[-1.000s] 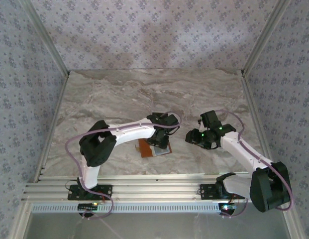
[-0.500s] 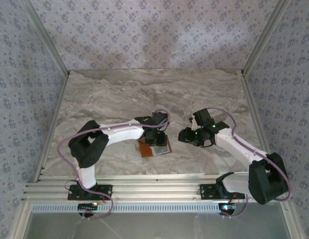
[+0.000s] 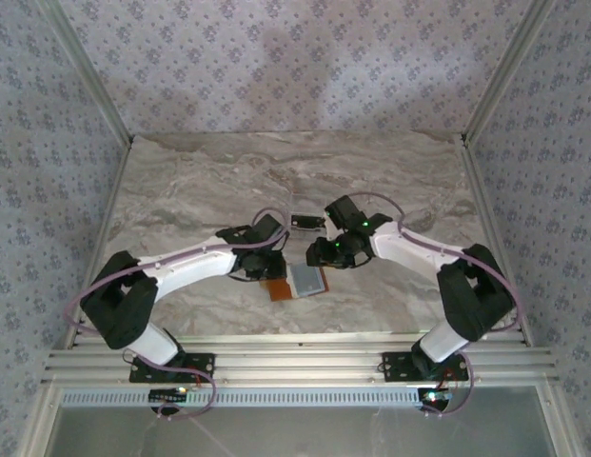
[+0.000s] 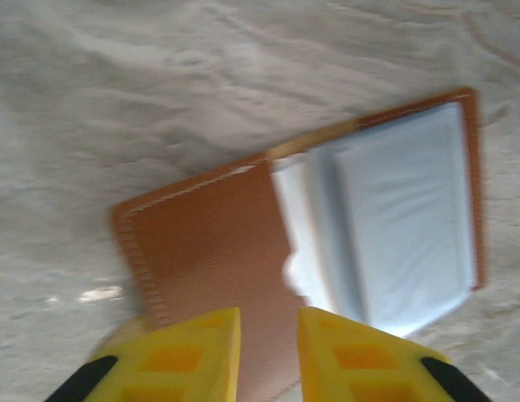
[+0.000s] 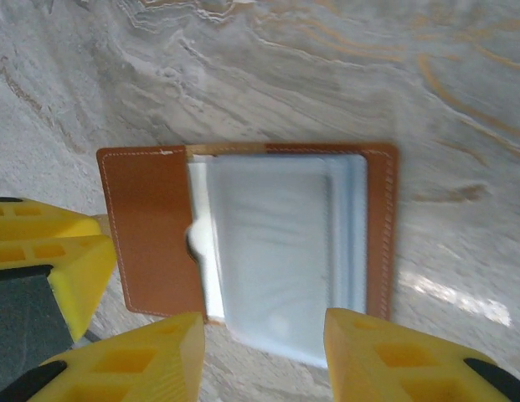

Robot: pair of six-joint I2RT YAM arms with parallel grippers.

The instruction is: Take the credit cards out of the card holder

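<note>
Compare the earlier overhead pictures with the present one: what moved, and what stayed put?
The left end effector slid left, off the card holder to its left edge. The right end effector swung left to the holder's right side. No grasp is visible. The card holder stayed put, lying open.

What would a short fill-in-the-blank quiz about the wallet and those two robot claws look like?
1. The card holder lies ___ on the table, its pale inside facing up.
2. Its leather is ___ in colour.
3. The left gripper and the right gripper both have ___ fingers.
Missing words: open; brown; yellow.
</note>
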